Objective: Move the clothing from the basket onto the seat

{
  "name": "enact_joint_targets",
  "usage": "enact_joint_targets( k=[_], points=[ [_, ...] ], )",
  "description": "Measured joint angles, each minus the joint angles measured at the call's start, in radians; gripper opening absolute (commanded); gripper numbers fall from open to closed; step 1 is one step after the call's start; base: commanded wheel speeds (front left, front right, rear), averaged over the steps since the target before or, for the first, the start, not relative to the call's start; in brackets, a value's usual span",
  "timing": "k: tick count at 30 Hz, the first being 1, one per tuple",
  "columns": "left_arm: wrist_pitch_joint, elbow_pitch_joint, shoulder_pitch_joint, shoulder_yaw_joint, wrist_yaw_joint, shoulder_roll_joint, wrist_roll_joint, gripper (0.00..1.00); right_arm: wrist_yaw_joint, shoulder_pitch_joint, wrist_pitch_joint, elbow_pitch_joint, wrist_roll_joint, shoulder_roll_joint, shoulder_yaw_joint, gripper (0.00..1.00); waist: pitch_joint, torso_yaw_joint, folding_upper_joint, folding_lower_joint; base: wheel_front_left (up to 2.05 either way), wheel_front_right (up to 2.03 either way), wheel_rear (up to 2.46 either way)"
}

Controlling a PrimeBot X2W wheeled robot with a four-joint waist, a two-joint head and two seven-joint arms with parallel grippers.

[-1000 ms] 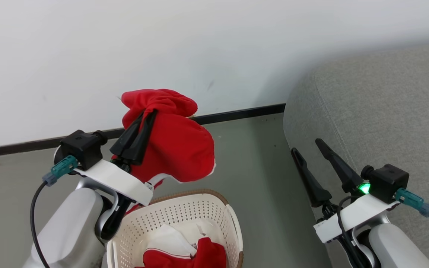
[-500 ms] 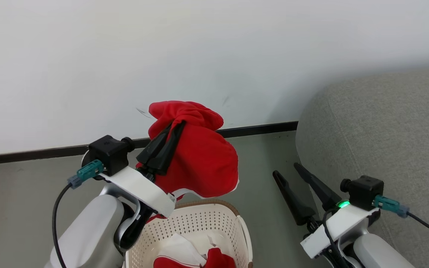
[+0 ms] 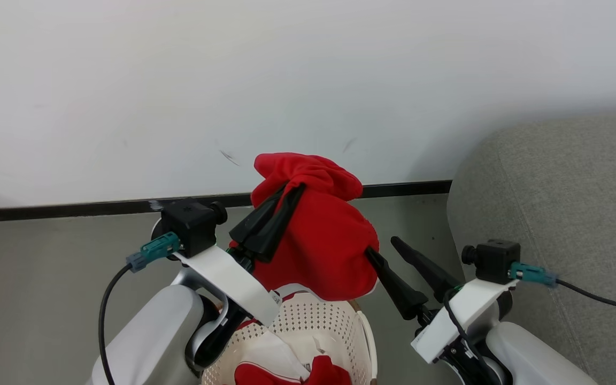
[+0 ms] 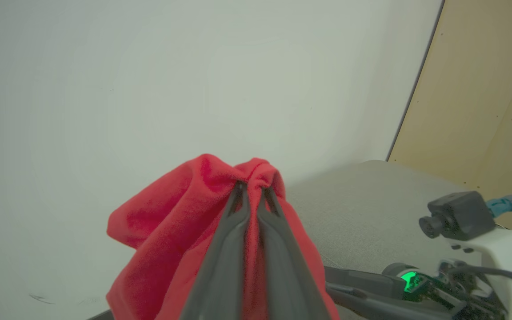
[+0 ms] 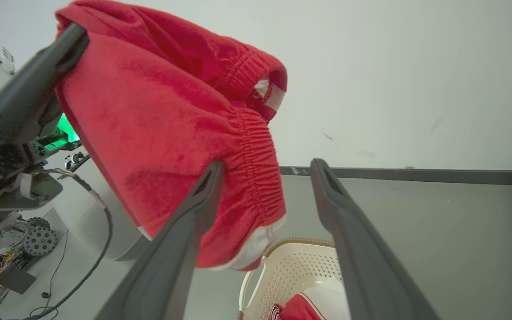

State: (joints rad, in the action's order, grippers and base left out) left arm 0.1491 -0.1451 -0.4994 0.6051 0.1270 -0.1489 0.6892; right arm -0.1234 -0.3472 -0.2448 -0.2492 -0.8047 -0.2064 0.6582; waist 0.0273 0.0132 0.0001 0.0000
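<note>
L gripper (image 3: 293, 188) is clamped shut on a plain soft red fabric garment (image 3: 324, 251), pinching a bunched fold near its top. The rest hangs off the fingers as a loose bundle, held up above the oval cream-white perforated plastic basket (image 3: 366, 334). White trim shows along the garment's lower hem.

R gripper (image 3: 382, 246) is spread wide w/ nothing between its fingers. The fingertip nearer the L arm sits right at the garment's elastic edge; can't tell if it touches.

A red jersey w/ white trim (image 3: 292, 371) lies inside the basket, at the bottom of the head view. The large grey upholstered fabric seat (image 3: 564, 203) is on the robot's right, just beyond the R arm.

The basket stands on grey floor (image 3: 46, 278) near a white wall (image 3: 179, 80) w/ a dark skirting strip (image 3: 72, 207).
</note>
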Motion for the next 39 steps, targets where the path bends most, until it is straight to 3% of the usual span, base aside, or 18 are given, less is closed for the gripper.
enact_joint_targets(
  k=[10,34,35,36,37,39],
  points=[
    [-0.025,0.038,0.0,0.052,0.0,0.01,0.015,0.0,0.0,-0.102,0.088,0.006,-0.182,-0.017,0.176,1.0,0.014,0.04,0.0,0.0,0.0,0.0,0.0],
    [-0.047,0.061,-0.001,0.115,0.0,0.016,0.059,0.0,0.0,-0.338,0.063,-0.118,-0.169,-0.044,0.453,1.0,0.021,0.106,0.0,0.0001,0.0,0.0,0.0],
    [-0.047,0.061,-0.001,0.116,0.0,0.015,0.059,0.0,0.0,-0.34,0.055,-0.121,-0.169,-0.044,0.457,0.46,0.022,0.107,0.0,0.0001,0.0,0.0,0.0],
    [-0.049,0.062,-0.002,0.116,0.0,0.015,0.059,0.0,0.0,-0.342,0.049,-0.124,-0.169,-0.044,0.463,0.3,0.023,0.109,0.0,0.0001,0.0,0.0,0.0],
    [-0.051,0.062,-0.002,0.116,0.0,0.014,0.059,0.0,0.0,-0.345,0.045,-0.127,-0.169,-0.043,0.469,0.0,0.024,0.109,0.0,0.0,0.0,0.0,0.0],
    [-0.051,0.062,-0.002,0.116,0.0,0.011,0.059,0.0,0.0,-0.36,0.035,-0.135,-0.169,-0.04,0.486,0.0,0.024,0.11,0.0,0.0,0.0,0.0,0.0]
  ],
)
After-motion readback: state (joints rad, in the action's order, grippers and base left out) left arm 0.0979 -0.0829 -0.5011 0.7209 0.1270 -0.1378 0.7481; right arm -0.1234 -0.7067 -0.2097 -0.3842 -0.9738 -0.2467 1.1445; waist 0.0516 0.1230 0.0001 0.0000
